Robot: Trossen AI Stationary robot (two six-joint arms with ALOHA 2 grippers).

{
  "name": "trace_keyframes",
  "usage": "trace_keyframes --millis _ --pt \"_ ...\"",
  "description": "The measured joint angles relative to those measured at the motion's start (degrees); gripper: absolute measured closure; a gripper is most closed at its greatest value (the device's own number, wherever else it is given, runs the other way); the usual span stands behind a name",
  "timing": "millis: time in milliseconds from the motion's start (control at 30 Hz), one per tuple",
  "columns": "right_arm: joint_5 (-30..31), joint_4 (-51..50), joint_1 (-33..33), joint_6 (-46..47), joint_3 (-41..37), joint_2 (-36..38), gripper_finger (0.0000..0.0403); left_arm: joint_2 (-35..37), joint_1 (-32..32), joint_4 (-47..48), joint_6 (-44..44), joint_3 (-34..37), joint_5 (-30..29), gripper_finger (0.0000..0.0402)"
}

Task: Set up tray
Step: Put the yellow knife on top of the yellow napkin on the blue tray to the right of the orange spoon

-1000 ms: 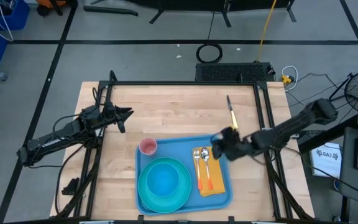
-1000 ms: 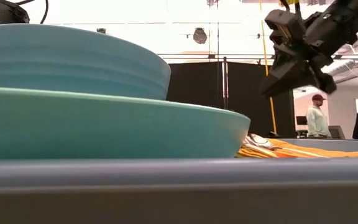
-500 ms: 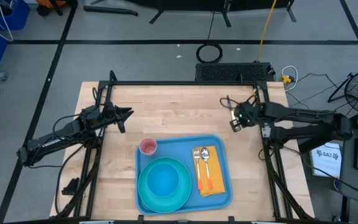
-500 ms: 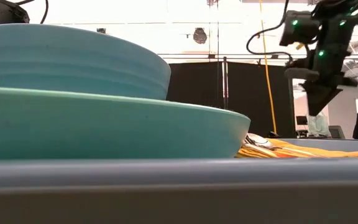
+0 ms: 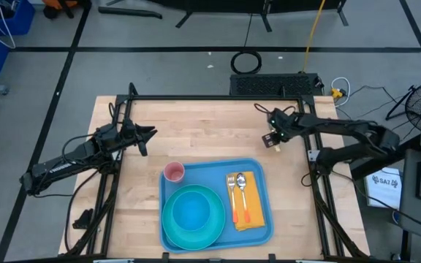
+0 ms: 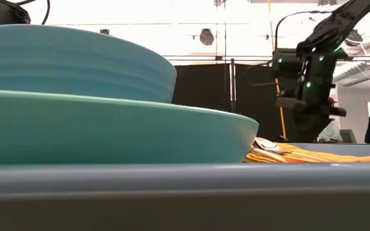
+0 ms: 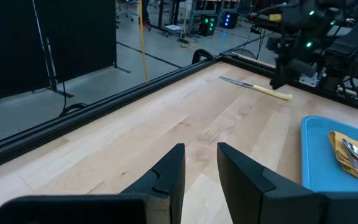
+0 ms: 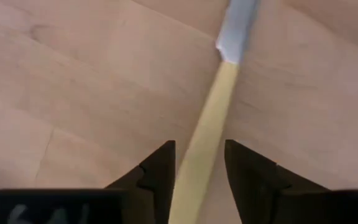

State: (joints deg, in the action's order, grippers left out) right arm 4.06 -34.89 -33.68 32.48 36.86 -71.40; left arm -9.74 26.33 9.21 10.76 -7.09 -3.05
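The light-blue tray (image 5: 212,172) lies at the table's near middle. It carries a teal plate (image 5: 174,232) with a blue bowl (image 5: 192,212), a pink cup (image 5: 174,172), and a yellow-orange napkin (image 5: 254,212) under a fork and a spoon. A knife (image 7: 258,88) with a yellow handle (image 8: 211,118) lies flat on the wood beyond the tray's far right corner. My right gripper (image 8: 197,149) points down over it, open, one finger on each side of the handle, with a gap showing. My left gripper (image 7: 201,168) hovers open near the table's left side (image 5: 149,133).
Black frame rails (image 5: 218,97) run along the table's far edge and both sides. Bare wood (image 5: 203,131) stretches between the two arms, beyond the tray. In the low view the tray's rim (image 6: 172,192) fills the foreground, and people stand in the room behind.
My right gripper has swung from over the tray's far right corner toward the far edge, tipped its fingers downward and lowered over the knife's handle. The knife, the tray and my left arm have stayed where they were.
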Motion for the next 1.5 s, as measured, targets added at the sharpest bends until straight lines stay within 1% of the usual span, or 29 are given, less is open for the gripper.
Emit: trace_keyframes --millis 67,167,367,600,667,767,933,1000,1067,1200,1300,1400,1500 --pt "-1.14 1.8 -0.19 -0.84 -0.02 -2.57 0.0267 0.01 0.0 0.01 -0.02 0.0 0.0 0.0305" --pt "-1.28 3.3 -0.27 -1.41 -0.02 -6.15 0.0262 0.02 0.0 0.0 -0.01 0.0 0.0 0.0305" --pt "-1.16 2.94 -0.27 -1.7 0.24 -11.18 0.0267 0.0 0.0 0.01 -0.01 0.0 0.0 0.0305" --pt "0.05 3.37 -0.21 -2.43 0.15 -11.74 0.0291 0.0 -0.04 0.01 -0.02 0.0 0.0 0.0305" --pt "0.17 3.66 -0.36 -3.72 0.13 -11.8 0.0311 0.01 -0.04 0.0 0.0 0.0 0.0 0.0305" --pt "0.73 4.45 -0.36 -4.58 0.09 -11.84 0.0352 0.01 -0.04 0.01 0.0 0.0 0.0 0.0305" --pt "1.92 9.04 -0.32 -5.37 0.06 -11.66 0.0353 0.02 -0.02 0.01 0.01 0.0 0.0 0.0305" --pt "1.59 11.65 -0.29 -5.41 -0.15 -10.34 0.0353 0.01 -0.02 0.0 0.0 0.0 0.0 0.0305" --pt "-0.89 13.6 0.21 -5.32 -0.29 -8.43 0.0353 0.0 0.0 0.01 0.0 0.0 0.0 0.0305" --pt "-11.4 17.68 2.86 -2.91 -0.15 -1.94 0.0353 0.01 0.0 0.01 -0.01 0.0 0.0 0.0305" --pt "-16.84 17.94 6.68 1.39 -0.2 2.57 0.0353 0.01 0.0 -0.02 -0.02 0.0 -0.01 0.0305" --pt "-20.81 17.87 12.83 8.08 -0.11 7.3 0.0353 0.02 0.0 0.01 -0.02 0.0 -0.02 0.0305" --pt "-20.77 16.63 21.45 17.57 -0.13 10.9 0.0353 0.0 0.0 0.01 -0.02 0.0 -0.02 0.0305"
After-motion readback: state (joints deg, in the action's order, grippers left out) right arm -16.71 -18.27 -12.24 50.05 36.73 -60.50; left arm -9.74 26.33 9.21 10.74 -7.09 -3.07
